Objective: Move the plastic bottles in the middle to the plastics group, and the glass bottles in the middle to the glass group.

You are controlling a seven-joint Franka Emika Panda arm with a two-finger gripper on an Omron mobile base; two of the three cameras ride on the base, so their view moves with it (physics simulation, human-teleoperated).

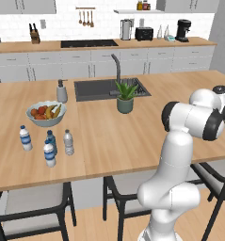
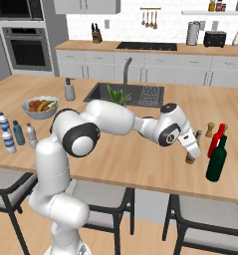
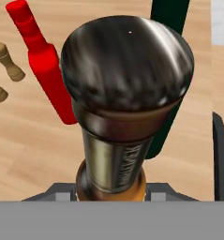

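Note:
The slim amber glass bottle (image 3: 114, 159), with its dark cap toward the hand camera and a pale label on its body, sits between my fingers. My gripper (image 2: 192, 146) is shut on it just left of the glass group, and the bottle's brown base (image 2: 190, 159) is at the counter. One dark finger (image 3: 220, 154) shows to its right. The red bottle (image 2: 218, 138) and the dark green bottle (image 2: 217, 160) stand close beside it. Several small plastic water bottles (image 1: 49, 153) stand together at the counter's left end, among them a plain greyish one (image 1: 68, 142) and a blue-tinted one (image 1: 51, 139).
Two small wooden shakers (image 2: 210, 130) stand behind the red bottle. A fruit bowl (image 1: 46, 113), soap dispenser (image 1: 61, 91), sink (image 1: 109, 88) and potted plant (image 1: 125, 98) sit further back. Stools line the counter's near edge (image 2: 140, 183).

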